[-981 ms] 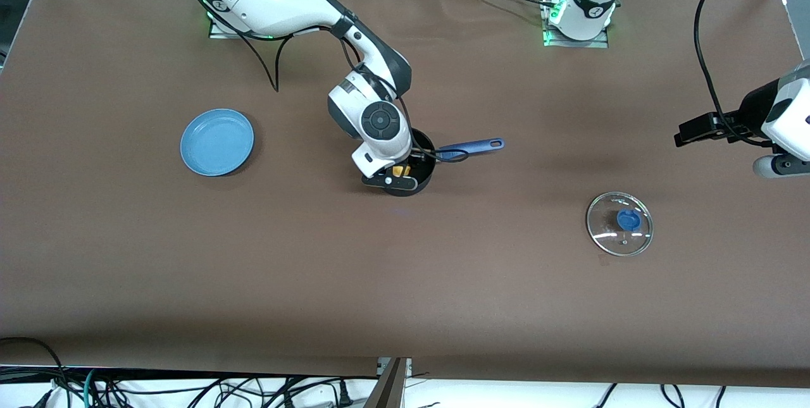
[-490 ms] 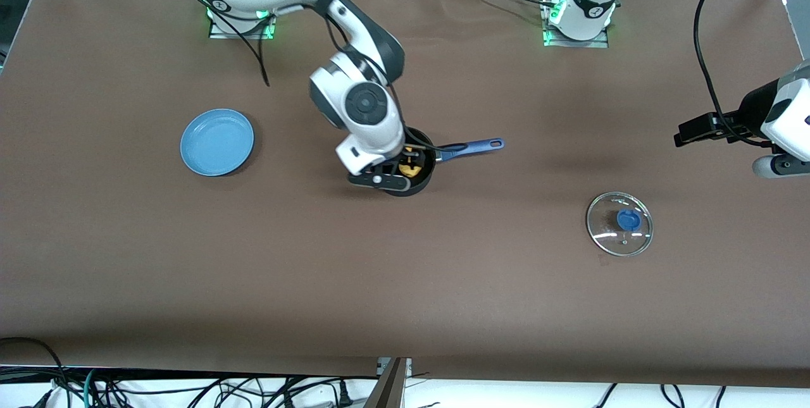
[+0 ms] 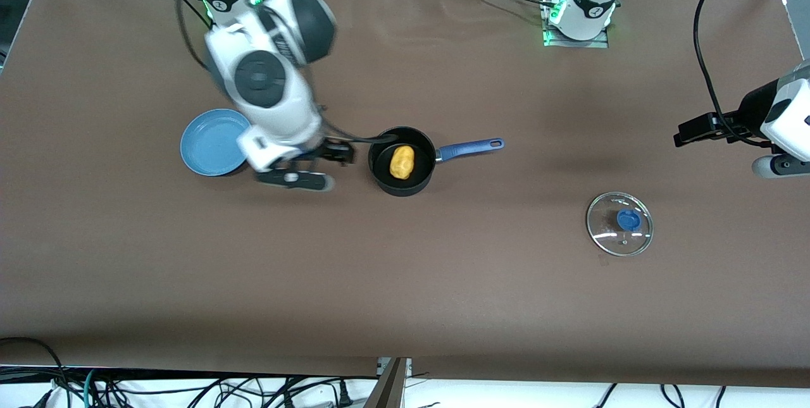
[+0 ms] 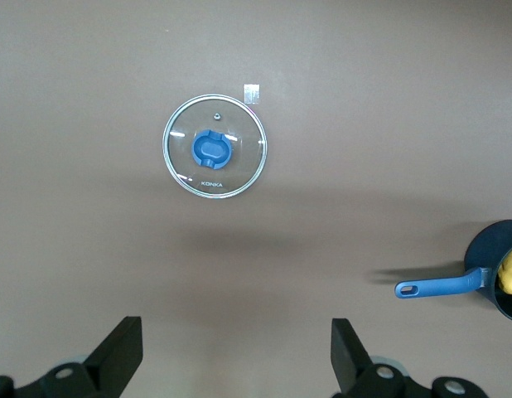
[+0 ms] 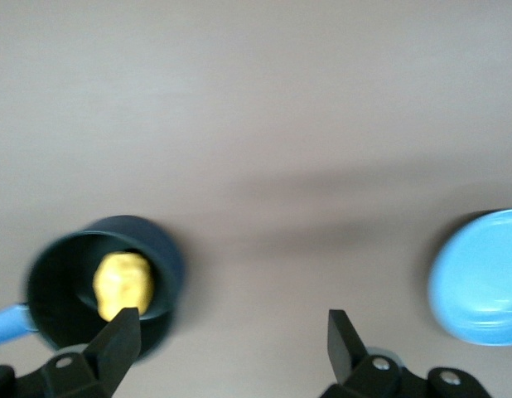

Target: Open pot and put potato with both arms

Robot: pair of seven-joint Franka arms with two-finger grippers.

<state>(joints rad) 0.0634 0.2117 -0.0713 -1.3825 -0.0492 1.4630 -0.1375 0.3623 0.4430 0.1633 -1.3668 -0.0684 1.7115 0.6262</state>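
Note:
The black pot (image 3: 380,164) stands uncovered mid-table, its blue handle (image 3: 471,147) pointing toward the left arm's end. The yellow potato (image 3: 402,162) lies inside it. The glass lid (image 3: 607,231) with a blue knob lies flat on the table, nearer the front camera and toward the left arm's end. My right gripper (image 3: 314,166) is open and empty, in the air between the pot and the blue plate; its wrist view shows the gripper (image 5: 233,344), the pot (image 5: 53,286) and the potato (image 5: 122,284). My left gripper (image 4: 237,348) is open and empty, high over the table, and its wrist view shows the lid (image 4: 239,157).
A flat blue plate (image 3: 212,142) sits toward the right arm's end of the table, partly under the right arm; it also shows in the right wrist view (image 5: 480,278). The left arm (image 3: 775,117) waits at the table's edge. Cables hang along the front edge.
My right gripper has let go of the potato, which now lies in the pot. It rose out of the pot and moved toward the blue plate. The left arm has not moved.

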